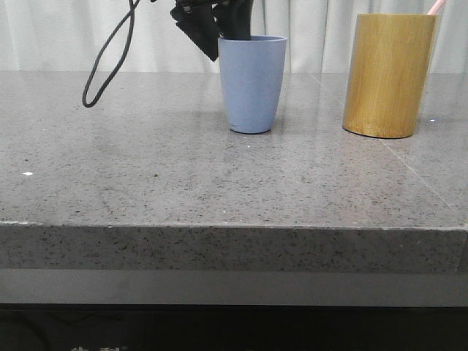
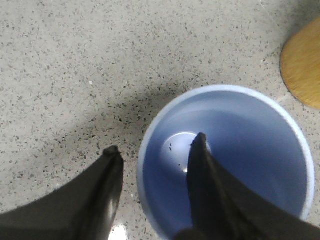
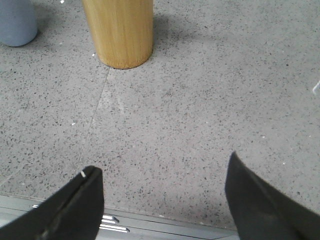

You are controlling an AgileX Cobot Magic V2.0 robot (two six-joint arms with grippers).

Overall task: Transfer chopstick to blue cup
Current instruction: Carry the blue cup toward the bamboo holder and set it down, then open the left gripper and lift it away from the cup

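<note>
- 2 containers stand upright on the speckled grey table (image 1: 146,175) in my front view: the blue cup (image 1: 252,84) near the middle and the bamboo holder (image 1: 387,73) well apart to its right.
- From the front I see a pink tip, the chopstick (image 1: 436,7), poking above the bamboo holder's rim at its right side; the rest is hidden inside the holder.
- My left gripper (image 1: 216,28) hangs over the blue cup's mouth, its dark body at the cup's rear left rim, with a black cable (image 1: 110,51) looping down to its left.
- On the left wrist view the left gripper (image 2: 156,145) has its jaws parted and straddling the cup's wall: 1 finger sits over the cup's inside, the other outside above the table. Only the cup's wall is between them.
- The blue cup's interior looks empty on that view, its pale bottom visible.
- On the right wrist view my right gripper (image 3: 162,172) hovers over bare table with jaws spread wide, holding nothing; the bamboo holder stands ahead of it.
</note>
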